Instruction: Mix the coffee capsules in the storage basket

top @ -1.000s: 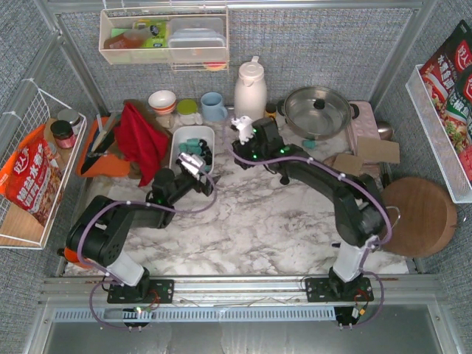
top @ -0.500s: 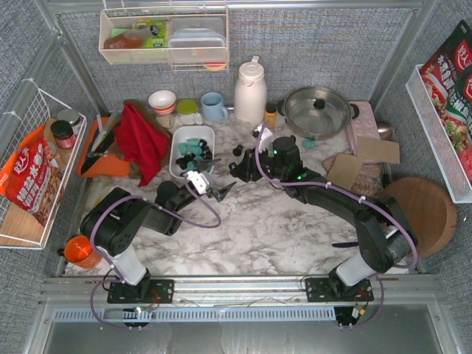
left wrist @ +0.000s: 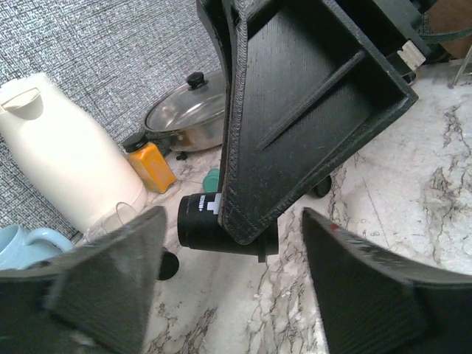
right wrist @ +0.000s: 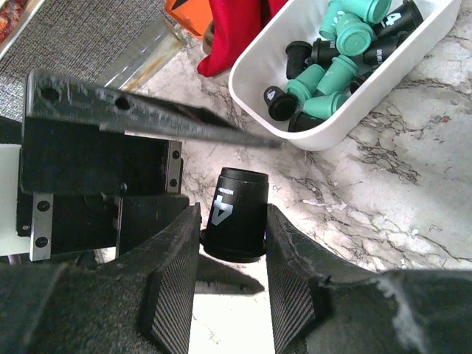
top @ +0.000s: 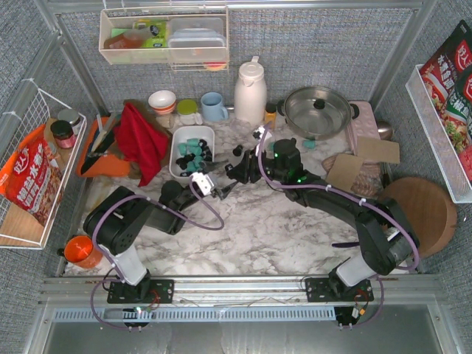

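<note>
Toward the back of the surface, left of centre, sits the storage basket (right wrist: 346, 129), and the coffee capsules (right wrist: 324, 77) inside it lie in a loose jumble, teal and black lying against each other, so the mixing looks well under way. Not everything is home, though. The right end effector (top: 234, 172) is clenched on a black capsule (right wrist: 236, 214), held lying over just off the basket's near right corner. The left end effector (top: 219, 184) faces it, fingers spread wide and grasping nothing, with the held pod seen between them in its own wrist view. It reads like a handover being set up, though that is only my guess. A loose black capsule (top: 237, 151) lies on the surface just right of the basket. What looks like a teal one (top: 310, 144) lies further back, beside the lidded pan (top: 317, 110). Those strays need to go into the basket before this is finished.
</note>
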You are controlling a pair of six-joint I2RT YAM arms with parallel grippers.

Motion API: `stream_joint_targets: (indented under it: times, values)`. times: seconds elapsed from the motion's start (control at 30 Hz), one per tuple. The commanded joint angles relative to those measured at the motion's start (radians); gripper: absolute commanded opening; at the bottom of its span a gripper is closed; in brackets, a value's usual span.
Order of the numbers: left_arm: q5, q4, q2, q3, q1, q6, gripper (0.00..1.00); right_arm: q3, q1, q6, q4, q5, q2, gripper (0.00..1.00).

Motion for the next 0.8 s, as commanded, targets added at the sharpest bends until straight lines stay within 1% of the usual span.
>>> stream_joint_targets:
  times: [0.0,0.1,0.27,0.4,0.47,0.6,0.67,0.77]
  values:
    - [0.011,0.065,-0.003,0.008,-0.003,0.02,0.71,0.0,0.002,0.006,0.031,-0.011,-0.01,0.3]
    - [0.01,0.064,-0.006,0.007,-0.005,0.025,0.6,0.002,0.003,0.002,0.021,-0.008,-0.015,0.3]
    - [0.005,0.06,-0.013,0.004,-0.008,0.033,0.47,0.006,0.005,-0.002,-0.001,-0.003,-0.017,0.3]
    - [-0.014,0.06,-0.02,-0.006,-0.01,0.036,0.39,0.033,0.005,-0.007,-0.054,-0.002,-0.005,0.37]
    - [-0.019,0.061,-0.022,-0.011,-0.01,0.036,0.36,0.046,0.005,-0.01,-0.079,-0.004,0.004,0.4]
    - [-0.032,0.059,-0.02,-0.021,-0.01,0.033,0.33,0.067,0.004,-0.01,-0.107,0.01,0.009,0.55]
    - [-0.043,0.056,-0.018,-0.028,-0.011,0.034,0.33,0.075,0.001,-0.024,-0.138,0.027,0.004,0.58]
    - [-0.069,0.044,-0.019,-0.043,-0.01,0.034,0.32,0.132,-0.006,-0.057,-0.19,0.052,-0.005,0.6]
